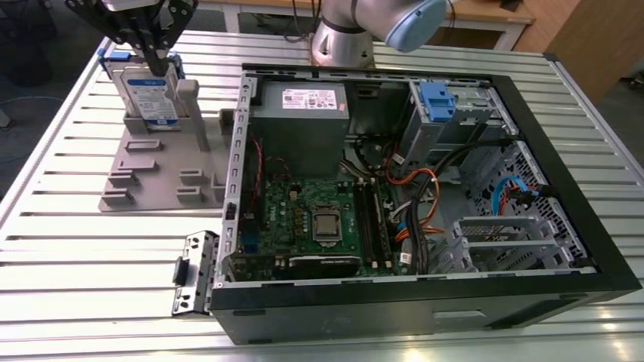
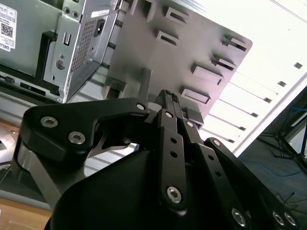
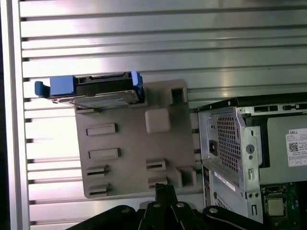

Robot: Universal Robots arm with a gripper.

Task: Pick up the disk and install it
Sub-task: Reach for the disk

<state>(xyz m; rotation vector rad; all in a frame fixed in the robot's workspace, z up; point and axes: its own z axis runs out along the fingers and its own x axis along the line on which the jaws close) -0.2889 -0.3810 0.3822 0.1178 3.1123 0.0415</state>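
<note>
Approach step, I judge: the gripper [image 2: 167, 95] is hovering empty, fingers pressed together, near the disk [image 1: 151, 94], which is standing upright in the grey fixture [image 1: 151, 179]; grasping is calling for parted fingers.

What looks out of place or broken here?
Nothing stands out. The disk stands on edge in its grey holder, and the computer case lies open on its side, with nothing spilled or visibly damaged.

The exterior view is looking steeply down over the desk [image 1: 60, 249] and open computer case [image 1: 423, 317], while both wrist views are looking from closer past the jaws, sharing the grey fixture plate [image 3: 129, 158].
</note>
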